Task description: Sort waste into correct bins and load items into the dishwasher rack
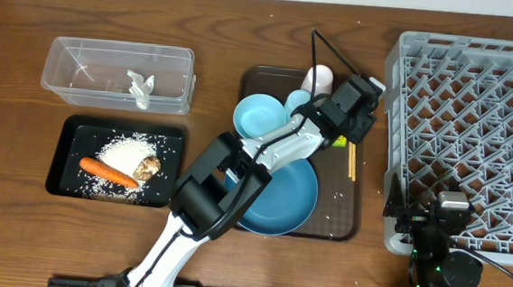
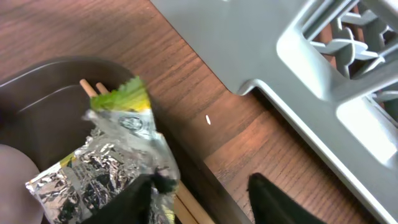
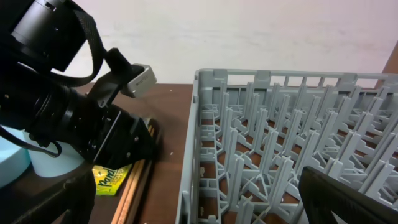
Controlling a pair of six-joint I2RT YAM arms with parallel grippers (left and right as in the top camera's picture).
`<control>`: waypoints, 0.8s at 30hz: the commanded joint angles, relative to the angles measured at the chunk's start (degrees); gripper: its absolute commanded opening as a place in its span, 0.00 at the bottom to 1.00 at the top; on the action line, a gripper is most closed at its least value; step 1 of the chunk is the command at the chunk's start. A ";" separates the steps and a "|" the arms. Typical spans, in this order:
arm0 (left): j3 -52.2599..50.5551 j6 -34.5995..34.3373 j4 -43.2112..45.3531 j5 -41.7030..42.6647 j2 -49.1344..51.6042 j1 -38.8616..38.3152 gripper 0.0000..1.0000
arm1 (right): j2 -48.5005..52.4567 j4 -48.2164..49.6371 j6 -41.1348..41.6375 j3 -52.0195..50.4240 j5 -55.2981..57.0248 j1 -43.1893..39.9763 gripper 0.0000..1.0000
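- Hovering at the right edge of the dark brown serving tray [image 1: 346, 224], the left gripper [image 2: 202, 199] has its fingers [image 2: 277, 202] about half open. Only their dark tips show at the bottom of the wrist view.
- The snack wrapper [image 2: 118, 155] lies crumpled just ahead of one fingertip, silver side up with a green-yellow flap. Its near corner runs under that tip, so I cannot tell whether they touch. The other finger sits over bare wood beside a lone rice grain [image 2: 208, 120].
- The chopsticks [image 2: 90, 88] poke out beyond the wrapper, and most of their length is hidden beneath it.
- From overhead the arm's own body covers these fingers, and only a sliver of wrapper shows beside them.
- The right gripper [image 3: 199, 202] is spread wide, with both fingers cut off by the frame's lower corners. The dishwasher rack [image 3: 280, 143] stands directly ahead of them.
- The dark-blue plate [image 1: 290, 200] is partly hidden under the left arm behind the fingers, and the light-blue bowl [image 1: 258, 116], the light-blue cup [image 1: 297, 101] and the white cup [image 1: 318, 78] stand beside it.
- Well away from both grippers, the clear tub [image 1: 72, 58] holds the tissue [image 1: 139, 86]. The black tray [image 1: 67, 162] holds the carrot [image 1: 108, 171], the rice [image 1: 132, 149] and the brown lump [image 1: 149, 167].
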 commanded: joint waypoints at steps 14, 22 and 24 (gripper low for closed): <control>0.48 0.04 0.15 -0.42 -0.92 -0.04 0.06 | -0.28 -0.11 -0.85 -0.20 -0.07 -0.92 0.99; 0.48 -0.15 -1.27 -0.39 -4.98 -1.20 0.06 | -0.28 -0.11 -0.85 -0.20 -0.07 -0.92 0.99; 0.48 -0.15 -1.46 -0.39 -6.19 -1.70 0.06 | -0.28 -0.11 -0.85 -0.20 -0.07 -0.92 0.99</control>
